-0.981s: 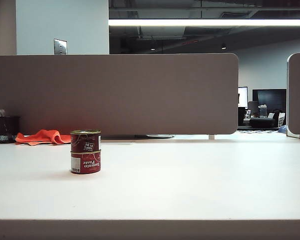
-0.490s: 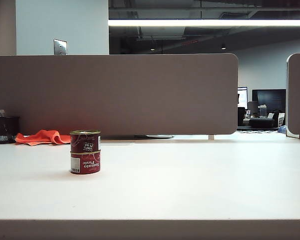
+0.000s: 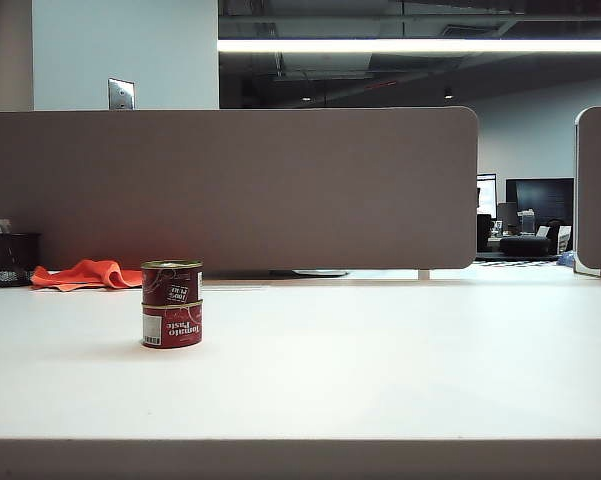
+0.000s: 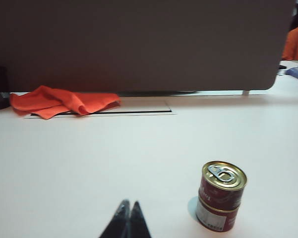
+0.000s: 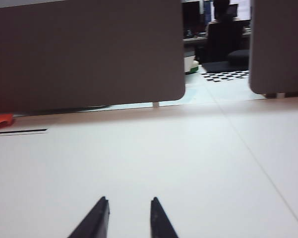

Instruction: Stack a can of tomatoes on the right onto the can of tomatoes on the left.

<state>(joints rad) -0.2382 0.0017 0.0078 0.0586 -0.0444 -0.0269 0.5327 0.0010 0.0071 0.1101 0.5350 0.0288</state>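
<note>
Two red tomato cans stand stacked on the white table, the upper can (image 3: 171,282) resting on the lower can (image 3: 172,326). The left wrist view shows the same stack, with the upper can's gold pull-tab lid (image 4: 224,174) over the lower can (image 4: 216,217). My left gripper (image 4: 129,203) is shut with nothing in it, well above the table and apart from the stack. My right gripper (image 5: 129,199) is open and empty over bare table, with no can in its view. Neither gripper shows in the exterior view.
An orange cloth (image 3: 85,273) lies at the back left next to a black mesh pen holder (image 3: 12,258). A brown partition (image 3: 230,185) closes off the table's far edge, and a second panel (image 3: 598,190) stands at the right.
The stacked cans have not moved in the exterior view. No arm shows in any of its frames.
</note>
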